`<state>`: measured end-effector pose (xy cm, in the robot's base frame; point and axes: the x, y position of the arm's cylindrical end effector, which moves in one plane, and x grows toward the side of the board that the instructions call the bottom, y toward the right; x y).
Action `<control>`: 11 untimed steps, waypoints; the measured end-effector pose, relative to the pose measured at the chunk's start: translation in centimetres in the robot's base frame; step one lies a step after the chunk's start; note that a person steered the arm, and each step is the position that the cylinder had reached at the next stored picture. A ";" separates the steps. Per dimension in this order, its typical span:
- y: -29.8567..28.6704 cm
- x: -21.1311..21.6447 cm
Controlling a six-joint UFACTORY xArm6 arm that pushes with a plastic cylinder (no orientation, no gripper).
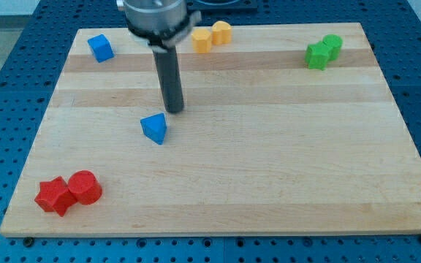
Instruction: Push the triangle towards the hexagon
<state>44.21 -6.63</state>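
Nearest the camera, at the lower left of the frame, a red star-like block (53, 196) touches a red cylinder (85, 187) on the wooden board (269, 161). The blue triangle (154, 128) lies left of centre. My tip (174, 110) sits just beside its upper right; whether they touch is unclear. There are no jaws to open or close. The hexagon cannot be identified.
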 end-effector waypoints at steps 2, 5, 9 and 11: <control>1.2 6.4; -4.6 6.1; -5.6 -14.0; -5.9 -7.6</control>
